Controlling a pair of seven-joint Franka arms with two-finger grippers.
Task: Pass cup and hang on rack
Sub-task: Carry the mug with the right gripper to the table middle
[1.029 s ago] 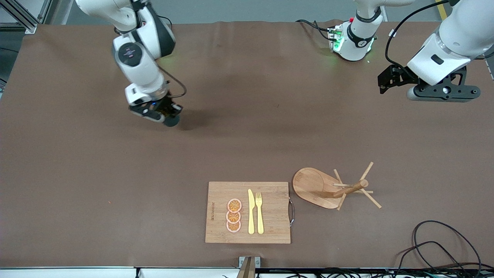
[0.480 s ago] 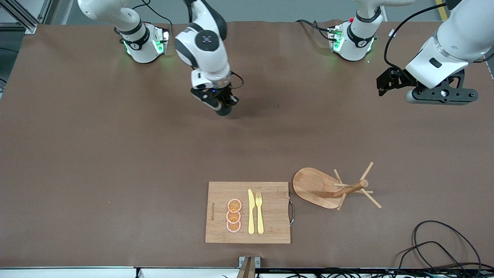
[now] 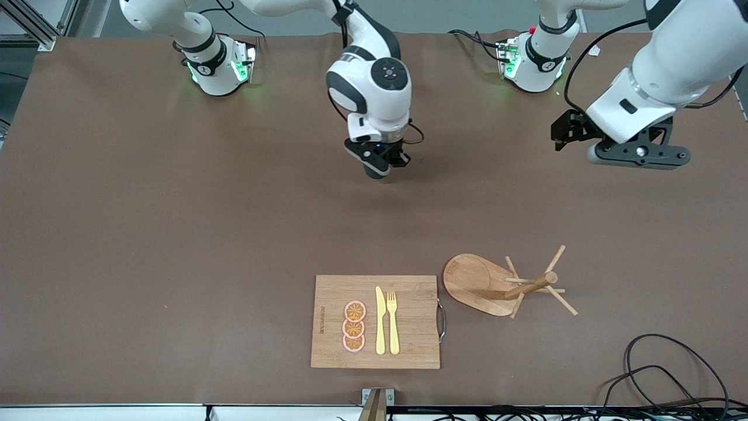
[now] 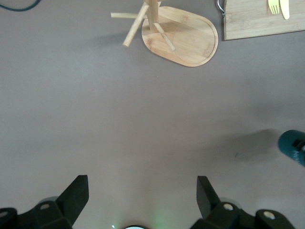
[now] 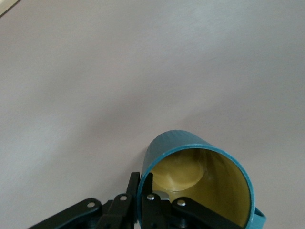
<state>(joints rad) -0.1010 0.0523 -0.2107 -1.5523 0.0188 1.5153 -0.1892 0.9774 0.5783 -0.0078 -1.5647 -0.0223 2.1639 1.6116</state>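
The teal cup with its yellow inside hangs tilted over the bare middle of the table. My right gripper is shut on the cup's rim, one finger inside the wall and one outside. The same cup shows at the edge of the left wrist view. Held up over the table toward the left arm's end, my left gripper is open with nothing between its fingers. The wooden rack stands nearer to the front camera, its post and pegs bare.
A bamboo cutting board with orange slices, a yellow knife and a fork lies beside the rack, near the front edge. Black cables coil at the front corner by the left arm's end.
My right arm has carried the cup from the right arm's end of the table to over its middle. The left gripper has drifted a little toward the middle, still open.
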